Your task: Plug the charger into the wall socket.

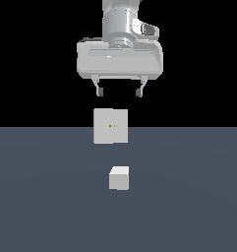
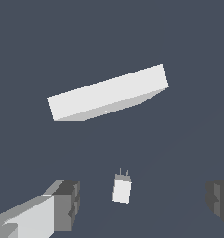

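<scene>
My gripper (image 1: 119, 92) hangs high above the floor (image 1: 41, 197), fingers spread wide and holding nothing. The charger (image 1: 119, 178) sits on the floor well below me, at six o'clock from the socket (image 1: 110, 126), a clear gap between them. The socket stands upright. In the wrist view, the charger's (image 2: 121, 190) two prongs point toward the socket (image 2: 108, 92).

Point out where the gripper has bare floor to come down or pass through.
Bare floor lies on both sides of the charger and in front of it. The only tight spot is the short gap between charger and wall socket. The open gripper hangs above both.
</scene>
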Available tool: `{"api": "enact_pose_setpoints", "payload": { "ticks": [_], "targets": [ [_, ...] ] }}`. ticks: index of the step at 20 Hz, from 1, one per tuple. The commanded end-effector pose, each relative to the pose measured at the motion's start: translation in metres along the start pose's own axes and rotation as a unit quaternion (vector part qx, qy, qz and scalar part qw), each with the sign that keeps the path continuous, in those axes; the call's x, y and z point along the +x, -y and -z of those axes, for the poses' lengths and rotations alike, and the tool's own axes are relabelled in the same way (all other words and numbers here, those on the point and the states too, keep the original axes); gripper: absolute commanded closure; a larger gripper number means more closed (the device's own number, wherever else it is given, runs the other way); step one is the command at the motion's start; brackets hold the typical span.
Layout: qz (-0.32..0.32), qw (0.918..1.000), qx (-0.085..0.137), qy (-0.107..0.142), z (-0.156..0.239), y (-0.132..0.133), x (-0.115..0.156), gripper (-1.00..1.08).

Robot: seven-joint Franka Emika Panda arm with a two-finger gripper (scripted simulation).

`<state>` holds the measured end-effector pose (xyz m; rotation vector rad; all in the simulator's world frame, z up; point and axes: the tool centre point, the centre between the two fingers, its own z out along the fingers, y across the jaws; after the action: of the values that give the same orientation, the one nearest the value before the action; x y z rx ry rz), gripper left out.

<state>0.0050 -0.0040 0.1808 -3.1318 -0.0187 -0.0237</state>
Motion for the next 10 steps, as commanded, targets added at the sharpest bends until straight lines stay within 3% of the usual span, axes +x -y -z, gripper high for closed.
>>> {"api": "enact_pose_setpoints", "payload": {
  "ticks": [1, 10],
  "targets": [
    [0.000, 1.0000, 0.000, 0.000, 0.0000, 0.0000, 0.0000, -0.92],
    [-0.005, 0.9999, -0.001, -0.009, -0.0072, -0.0003, -0.0076, -0.92]
  ]
}}
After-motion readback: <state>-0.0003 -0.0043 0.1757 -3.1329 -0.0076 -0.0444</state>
